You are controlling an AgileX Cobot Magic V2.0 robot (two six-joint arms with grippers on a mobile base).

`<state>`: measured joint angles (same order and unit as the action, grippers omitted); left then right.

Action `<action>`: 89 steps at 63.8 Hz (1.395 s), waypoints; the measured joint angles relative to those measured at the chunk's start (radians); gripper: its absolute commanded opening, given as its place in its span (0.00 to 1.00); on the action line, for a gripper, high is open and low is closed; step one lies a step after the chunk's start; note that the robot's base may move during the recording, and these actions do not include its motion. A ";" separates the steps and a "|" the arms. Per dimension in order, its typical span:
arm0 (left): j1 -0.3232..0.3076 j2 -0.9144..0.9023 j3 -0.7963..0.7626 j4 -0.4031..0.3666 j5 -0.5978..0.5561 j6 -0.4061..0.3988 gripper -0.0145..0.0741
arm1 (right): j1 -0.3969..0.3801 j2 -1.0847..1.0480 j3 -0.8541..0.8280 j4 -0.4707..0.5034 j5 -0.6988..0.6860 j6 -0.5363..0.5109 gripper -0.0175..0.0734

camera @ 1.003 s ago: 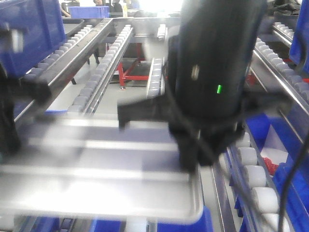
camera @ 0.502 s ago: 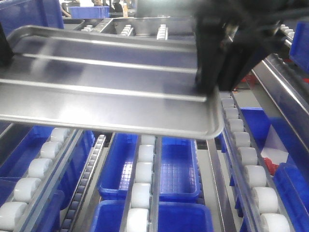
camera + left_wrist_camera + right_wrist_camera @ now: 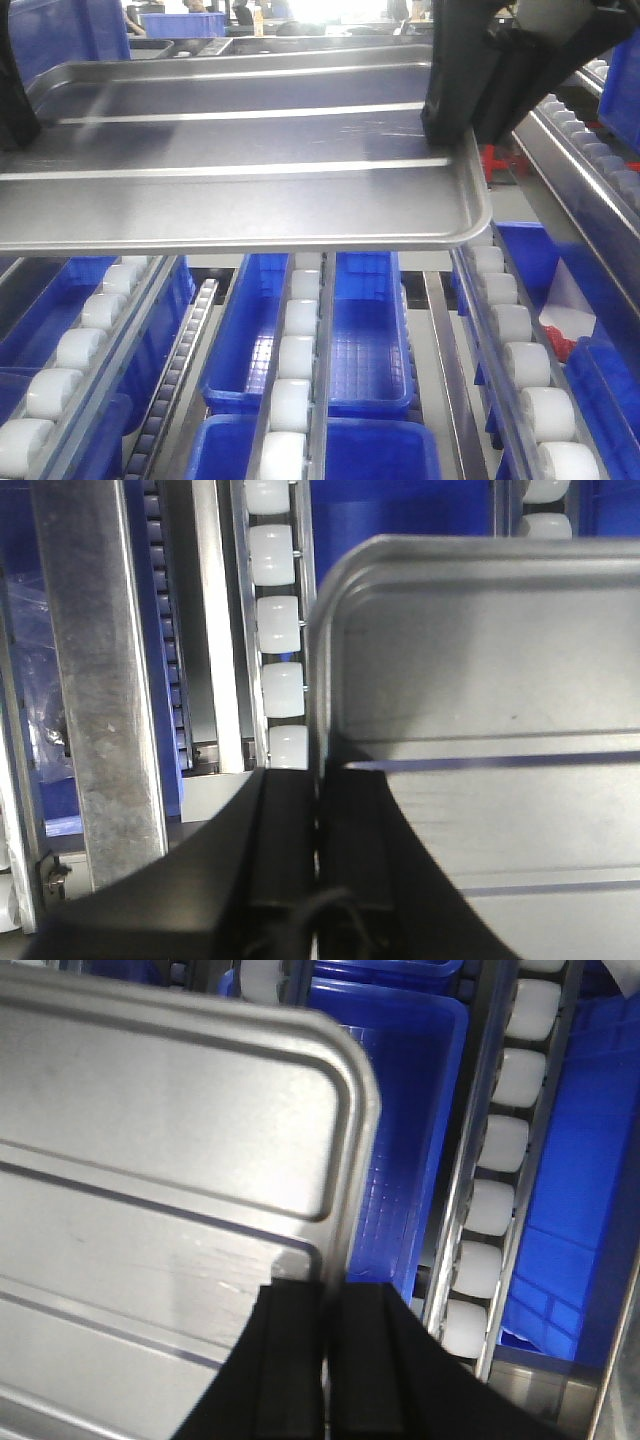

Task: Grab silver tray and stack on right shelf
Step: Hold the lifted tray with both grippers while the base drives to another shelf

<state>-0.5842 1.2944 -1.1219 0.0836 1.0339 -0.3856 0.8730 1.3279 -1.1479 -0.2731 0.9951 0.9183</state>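
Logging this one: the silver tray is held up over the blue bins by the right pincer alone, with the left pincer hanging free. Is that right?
Not quite. The left pincer is not free: the left wrist view shows it shut on the rim of the silver tray. The right pincer grips the opposite rim, and the tray is held over the blue bins.

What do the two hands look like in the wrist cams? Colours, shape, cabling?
Left hand: matte black, two flat-faced fingers widening toward the base, dark cable looped low between them. Right hand: same matte black, flat rectangular fingers. No markings visible.
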 measured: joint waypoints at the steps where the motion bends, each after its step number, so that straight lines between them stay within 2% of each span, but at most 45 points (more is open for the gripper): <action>1: 0.000 0.000 0.000 0.000 0.000 0.000 0.06 | 0.000 0.000 0.000 0.000 0.000 0.000 0.25; 89: -0.005 0.000 0.000 -0.012 0.003 0.000 0.06 | 0.000 0.000 -0.001 0.000 0.024 -0.002 0.25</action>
<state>-0.5888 1.2944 -1.1219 0.0717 1.0372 -0.3856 0.8730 1.3279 -1.1485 -0.2728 1.0190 0.9167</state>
